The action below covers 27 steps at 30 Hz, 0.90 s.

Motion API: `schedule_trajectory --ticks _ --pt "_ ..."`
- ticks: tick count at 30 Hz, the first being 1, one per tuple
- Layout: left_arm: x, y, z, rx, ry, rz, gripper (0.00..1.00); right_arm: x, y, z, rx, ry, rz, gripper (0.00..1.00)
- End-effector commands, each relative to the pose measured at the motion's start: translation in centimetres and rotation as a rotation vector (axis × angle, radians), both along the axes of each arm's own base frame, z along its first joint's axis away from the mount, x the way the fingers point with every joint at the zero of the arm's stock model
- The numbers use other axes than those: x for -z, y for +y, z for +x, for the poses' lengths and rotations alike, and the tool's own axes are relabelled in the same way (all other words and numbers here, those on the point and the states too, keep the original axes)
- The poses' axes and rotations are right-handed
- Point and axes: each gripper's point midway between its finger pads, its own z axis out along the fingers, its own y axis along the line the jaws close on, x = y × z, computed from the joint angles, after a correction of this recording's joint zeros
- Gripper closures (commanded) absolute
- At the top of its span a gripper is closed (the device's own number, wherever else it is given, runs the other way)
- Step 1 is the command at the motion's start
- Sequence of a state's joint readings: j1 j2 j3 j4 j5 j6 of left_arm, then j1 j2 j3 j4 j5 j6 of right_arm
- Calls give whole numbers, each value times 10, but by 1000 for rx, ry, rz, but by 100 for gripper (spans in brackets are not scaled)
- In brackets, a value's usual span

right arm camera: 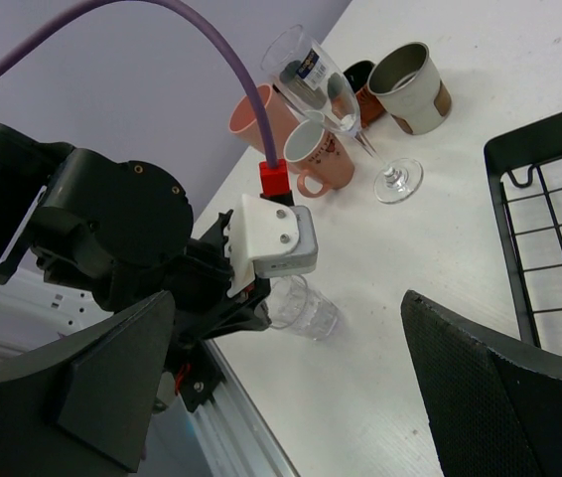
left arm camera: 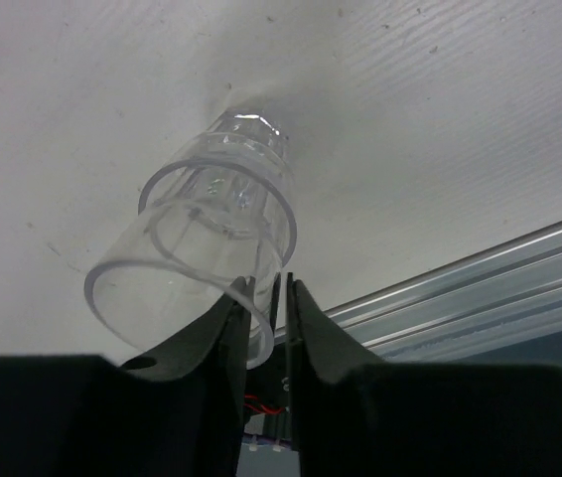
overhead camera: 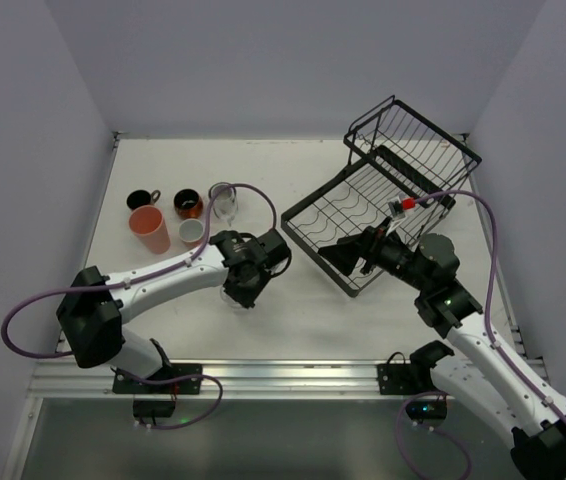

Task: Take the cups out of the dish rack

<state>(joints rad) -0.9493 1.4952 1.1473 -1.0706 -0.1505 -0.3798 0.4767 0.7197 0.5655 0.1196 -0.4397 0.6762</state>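
Observation:
My left gripper [left arm camera: 273,298] is starting to open around the rim of a small clear glass [left arm camera: 202,248]. The glass is roughly upright with its base low over or on the table near the front rail. It also shows in the right wrist view [right arm camera: 309,310], held by the left gripper [right arm camera: 253,298]. My right gripper [right arm camera: 301,397] is open and empty, over the near corner of the black wire dish rack [overhead camera: 388,215]. No cup shows in the rack. The left gripper [overhead camera: 238,290] is left of the rack, the right gripper [overhead camera: 351,256] at its front edge.
At the back left stand a pink tumbler [overhead camera: 149,229], a dark mug [overhead camera: 142,199], an orange-brown mug [overhead camera: 188,204], a small pale mug [overhead camera: 192,232] and a stemmed clear glass [overhead camera: 224,200]. The metal front rail [left arm camera: 480,288] runs close by the held glass.

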Motion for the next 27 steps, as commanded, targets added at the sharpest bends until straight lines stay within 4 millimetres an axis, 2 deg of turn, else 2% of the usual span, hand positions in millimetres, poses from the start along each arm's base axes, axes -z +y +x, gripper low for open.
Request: schedule_trajectory --ticks 1,3,4,5,9,12,15,17,21,22,24,25,27 --pt "-1 -2 10 22 -46 0 72 -4 -1 1 3 -33 2 1" --pt "-3 -1 14 18 -63 8 64 -3 0 1 0 -30 2 1" --pt "-5 -1 15 13 -71 6 55 -5 -1 0 0 -34 4 1" --pt "-7 -2 17 11 -80 3 50 -5 -1 0 0 -36 5 1" --pt "-25 -9 28 -7 -145 -37 29 -9 -2 -1 5 -46 11 1" --pt "-42 -11 38 -26 -206 -59 21 -14 -5 -2 18 -55 14 1" --pt "-76 -21 53 -40 -313 -145 17 -21 -8 -5 26 -73 16 1" --pt "-101 -25 64 -51 -393 -197 0 -26 -11 -5 40 -85 12 1" --pt "-165 -21 85 -118 -598 -300 0 -39 -19 -7 78 -118 5 1" --pt "-186 -16 85 -134 -648 -354 0 -45 -23 -9 91 -141 2 1" --pt "-211 -10 86 -148 -725 -417 0 -54 -31 -8 134 -154 -8 1" --pt "-239 1 86 -189 -817 -487 0 -63 -37 -12 153 -188 -6 1" --pt "-257 18 89 -240 -929 -525 0 -77 -52 -14 233 -220 -1 1"
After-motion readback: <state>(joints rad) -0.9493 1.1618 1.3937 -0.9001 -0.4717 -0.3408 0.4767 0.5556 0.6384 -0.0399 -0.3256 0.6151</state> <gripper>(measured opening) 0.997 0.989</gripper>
